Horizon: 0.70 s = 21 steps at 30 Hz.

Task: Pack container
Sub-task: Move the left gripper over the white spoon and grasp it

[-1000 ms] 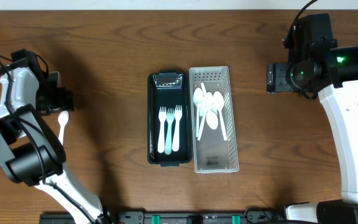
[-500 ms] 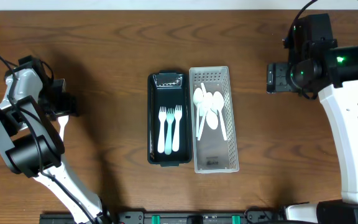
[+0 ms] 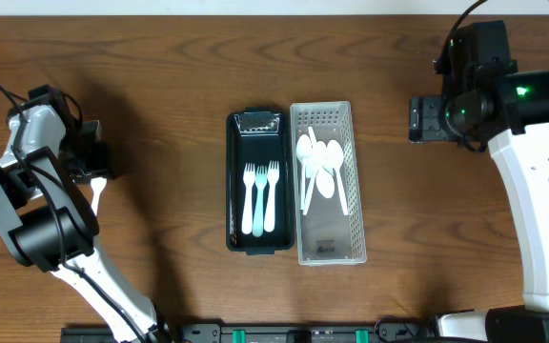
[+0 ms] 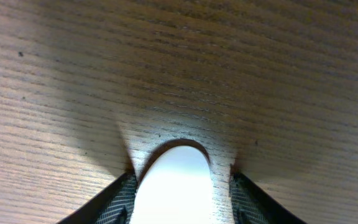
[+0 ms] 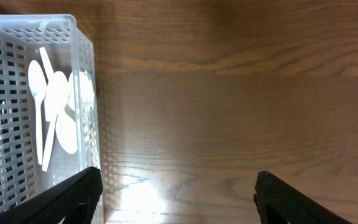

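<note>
**Left wrist view.** The left hand (image 4: 182, 180) sits low over the tabletop (image 4: 179, 62). Its two dark fingers (image 4: 118, 200) enter at the bottom edge of the frame and flank the white bowl of the loose spoon (image 4: 174, 186). The opening is narrow. The finger at lower left is just beside the bowl. A thin strip of wood shows between the bowl and the finger at lower right. The bowl lies flat on the tabletop, with its rounded tip toward the top of the frame. Beyond the tip, only wood grain is visible.

**Right wrist view.** The right hand (image 5: 178, 177) is spread wide, one finger (image 5: 67, 199) at each lower corner of the frame, with bare tabletop between them. Farther off, at upper left, stands the white perforated basket (image 5: 86, 74) with several white spoons (image 5: 58, 102) inside.

**Overhead view.** The loose spoon lies at the left of the frame, well apart from the box (image 3: 233, 191). Its handle extends toward the bottom of the frame, and the left hand covers part of the bowl. At centre, the black box holds three forks (image 3: 262, 195) side by side, tines toward the top. The basket stands just beside the box on its right, long sides parallel. The right hand hangs at upper right, well apart from the basket.
</note>
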{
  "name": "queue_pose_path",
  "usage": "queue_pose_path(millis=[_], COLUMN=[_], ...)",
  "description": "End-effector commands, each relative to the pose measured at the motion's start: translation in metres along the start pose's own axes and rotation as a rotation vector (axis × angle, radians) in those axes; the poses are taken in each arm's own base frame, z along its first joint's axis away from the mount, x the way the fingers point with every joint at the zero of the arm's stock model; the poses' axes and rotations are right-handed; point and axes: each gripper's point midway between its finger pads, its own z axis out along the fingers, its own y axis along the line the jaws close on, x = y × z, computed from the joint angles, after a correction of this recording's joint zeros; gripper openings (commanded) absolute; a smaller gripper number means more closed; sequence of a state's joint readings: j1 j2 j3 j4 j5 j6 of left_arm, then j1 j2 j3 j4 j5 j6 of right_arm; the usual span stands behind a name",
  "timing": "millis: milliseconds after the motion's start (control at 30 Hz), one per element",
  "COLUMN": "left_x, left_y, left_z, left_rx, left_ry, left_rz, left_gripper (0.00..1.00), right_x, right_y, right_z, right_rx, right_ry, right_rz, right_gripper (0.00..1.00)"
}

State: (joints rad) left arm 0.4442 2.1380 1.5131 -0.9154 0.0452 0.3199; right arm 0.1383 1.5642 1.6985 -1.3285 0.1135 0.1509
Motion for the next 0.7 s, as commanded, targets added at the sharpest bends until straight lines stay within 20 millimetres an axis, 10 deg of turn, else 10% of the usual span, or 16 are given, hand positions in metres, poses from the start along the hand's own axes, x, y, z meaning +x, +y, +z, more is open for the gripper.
queue_pose_path(millis=[0,667], left_x=[0.0118,0.0156], left_y=[-0.0005,-0.0014], left_z=[0.0170,0.0167], left_rx=[0.011,0.015], left_ry=[0.056,0.072], left_rz=[0.003,0.004], left_gripper=[0.45,0.35], right_x=[0.0016,0.0036], right_y=[-0.0042,-0.0051], right_z=[0.0045,0.0044], right_rx=[0.016,0.021], right_ry=[0.016,0.024], right_rz=[-0.006,-0.020], right_gripper=[0.82,0.82])
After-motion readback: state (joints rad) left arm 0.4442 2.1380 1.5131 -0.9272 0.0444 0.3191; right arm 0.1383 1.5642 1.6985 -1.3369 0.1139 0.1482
